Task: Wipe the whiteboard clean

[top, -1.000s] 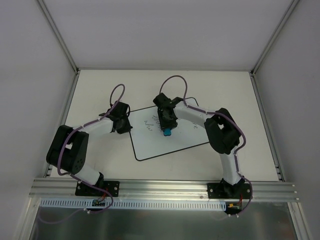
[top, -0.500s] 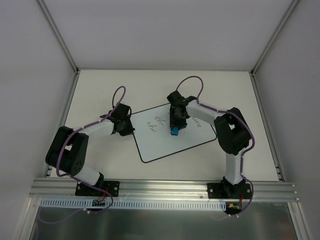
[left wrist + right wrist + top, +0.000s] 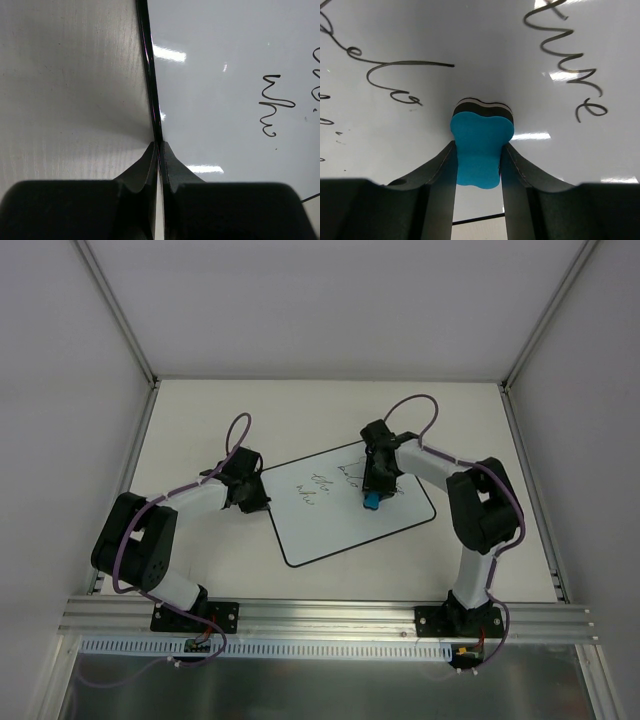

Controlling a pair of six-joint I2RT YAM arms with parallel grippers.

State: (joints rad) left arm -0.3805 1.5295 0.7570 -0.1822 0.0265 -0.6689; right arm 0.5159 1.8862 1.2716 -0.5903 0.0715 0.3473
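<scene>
**Eraser down, ink to clear**

The whiteboard (image 3: 345, 520) lies askew in the middle of the table (image 3: 190, 430), left gripper (image 3: 159, 149) pinched shut on its left rim. The right gripper (image 3: 479, 147) clamps the blue eraser (image 3: 481, 131); I'd press it flat and sweep overlapping strokes over the scribbles (image 3: 395, 75). Glossy board, pale bare walls (image 3: 60, 340)

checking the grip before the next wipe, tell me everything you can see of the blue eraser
The eraser is small and peanut-shaped: a blue foam-looking body ending in a dark felt-like pad with a thin pale stripe. The right gripper pinches its sides, pad end toward the whiteboard and seemingly resting on it, on bare surface between handwritten scribbles.
</scene>
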